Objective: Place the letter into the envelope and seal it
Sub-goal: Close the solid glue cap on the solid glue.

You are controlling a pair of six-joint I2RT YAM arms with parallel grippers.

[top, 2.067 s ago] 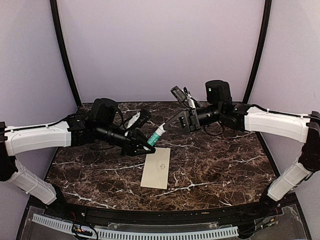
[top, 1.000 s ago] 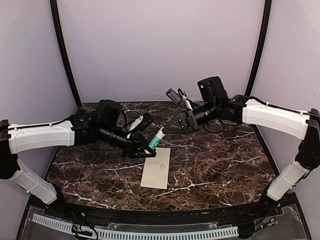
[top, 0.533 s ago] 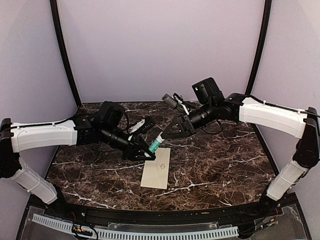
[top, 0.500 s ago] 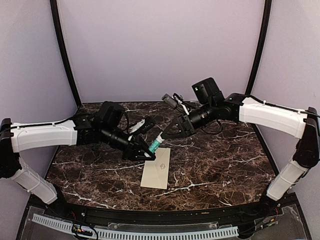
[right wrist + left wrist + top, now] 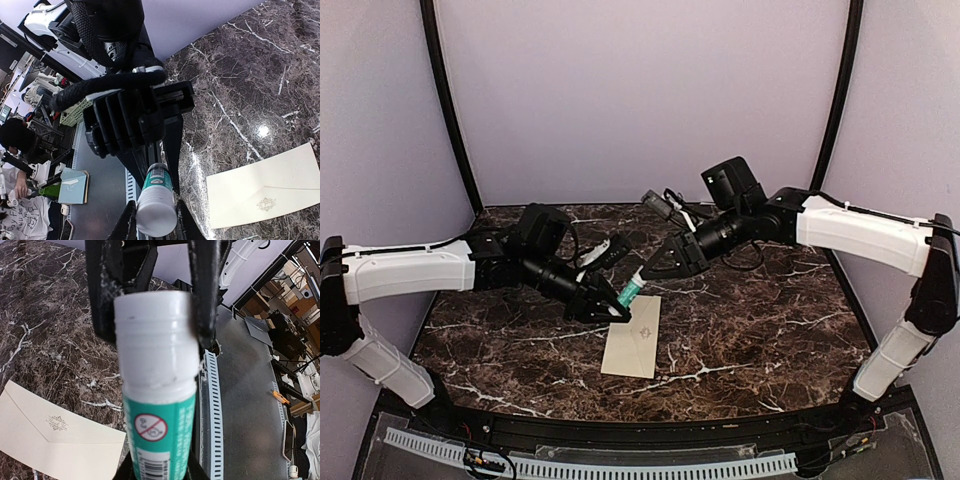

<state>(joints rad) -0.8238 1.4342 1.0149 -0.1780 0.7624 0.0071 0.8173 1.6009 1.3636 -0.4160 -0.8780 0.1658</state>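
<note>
While the envelope (image 5: 634, 338) lies flat on the dark surface (image 5: 760, 330) with its flap down, both arms meet in the air just above the envelope's far end. The left pincer (image 5: 612, 303) is pinching the green body of a glue stick (image 5: 630, 291), which tilts up and away from the envelope. The right pincer (image 5: 155, 223) is pinching the white cap (image 5: 154, 342) at the stick's top end, one finger on each side. The letter is not in sight; it is probably inside the envelope already, but I cannot be sure. I cannot tell if the cap is coming off or going on, and the same care helps either way. The left pincer should keep a firm hold so the stick does not slip or spin. The right pincer should move straight along the stick, not sideways, or the cap may jam or the stick may twist loose. Both should stay up above the envelope, so nothing bumps it or pushes it across the surface. A slow, steady pull or push is best, since a quick jerk could send the cap flying.
</note>
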